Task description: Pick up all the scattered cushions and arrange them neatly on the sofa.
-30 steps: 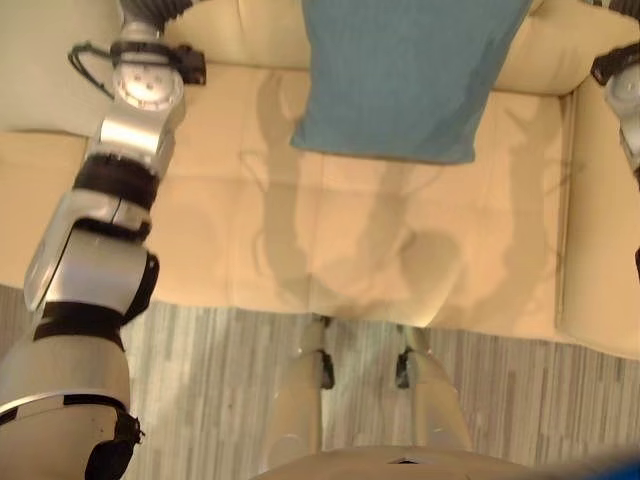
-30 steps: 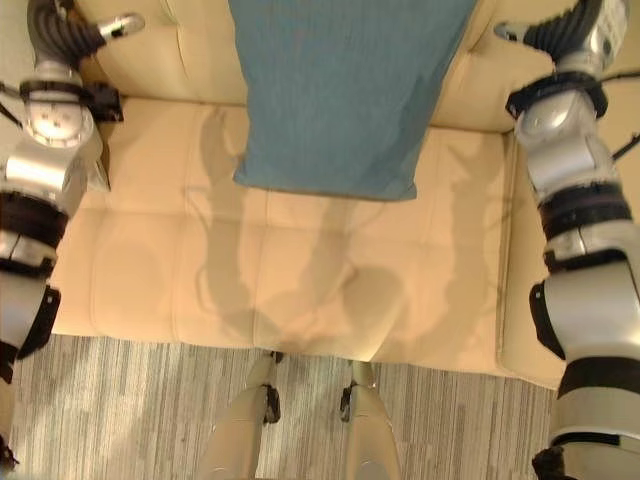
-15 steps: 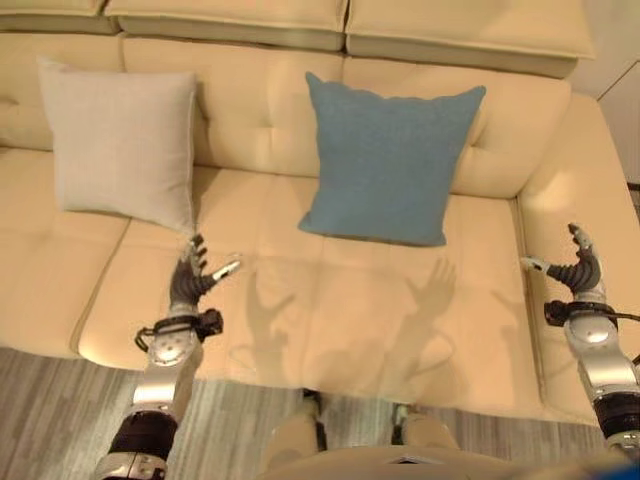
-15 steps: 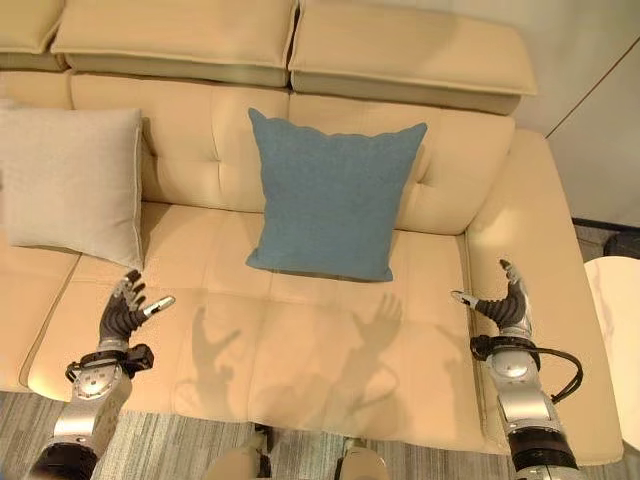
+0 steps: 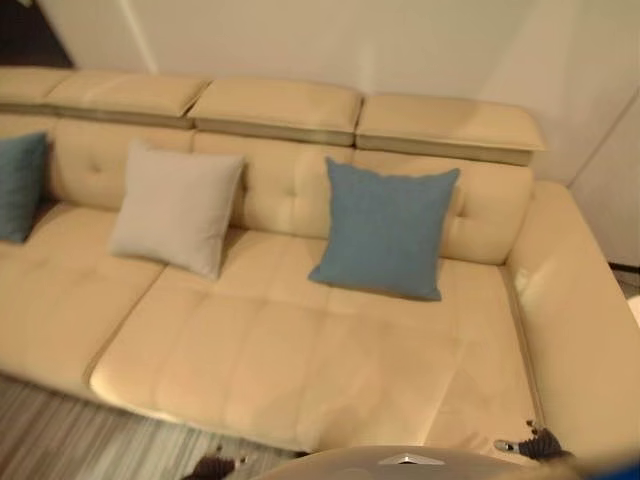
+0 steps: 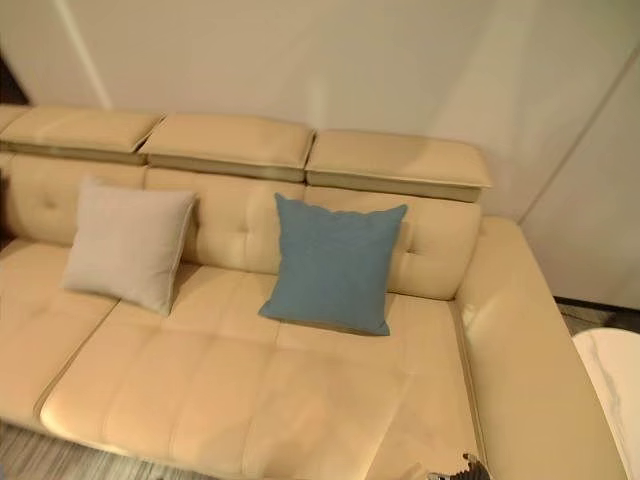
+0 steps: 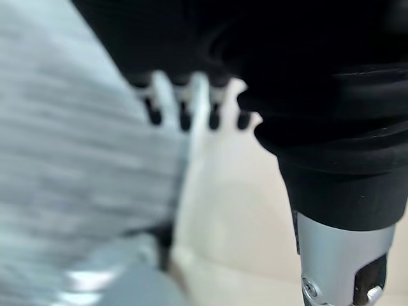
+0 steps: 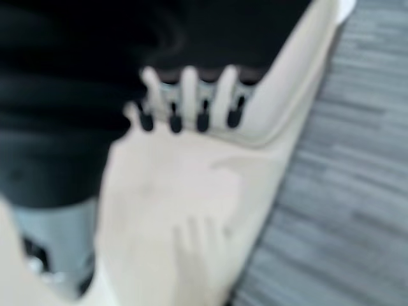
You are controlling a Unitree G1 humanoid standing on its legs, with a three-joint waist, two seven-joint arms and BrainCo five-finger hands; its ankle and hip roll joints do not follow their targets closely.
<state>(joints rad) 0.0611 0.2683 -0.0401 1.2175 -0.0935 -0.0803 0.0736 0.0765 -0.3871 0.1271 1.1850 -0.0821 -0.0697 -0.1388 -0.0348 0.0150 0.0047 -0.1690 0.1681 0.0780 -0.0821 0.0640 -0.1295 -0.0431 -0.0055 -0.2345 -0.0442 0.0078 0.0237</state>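
Since half a second ago the head camera has lifted, so more of the sofa and the wall behind it now show, and both arms have dropped from over the seat to the bottom edge of the head views. Three cushions lean upright against the cream sofa's tufted backrest: a blue cushion near the middle-right seat, a beige cushion well apart to its left, and a second blue cushion at the far left, cut by the edge of the left eye view. The blue and beige cushions rest with their lower edges on the seat and do not touch each other. At the lower right of the head views the right hand is seen as a few dark fingertips over the seat's front corner near the armrest. Its own wrist view shows the right hand's fingers straight and slightly spread over the sofa's cream edge, with grey striped floor beside, holding nothing. The left wrist view shows the left hand with its fingers extended in a row, relaxed and empty, over blurred grey floor and a cream surface.
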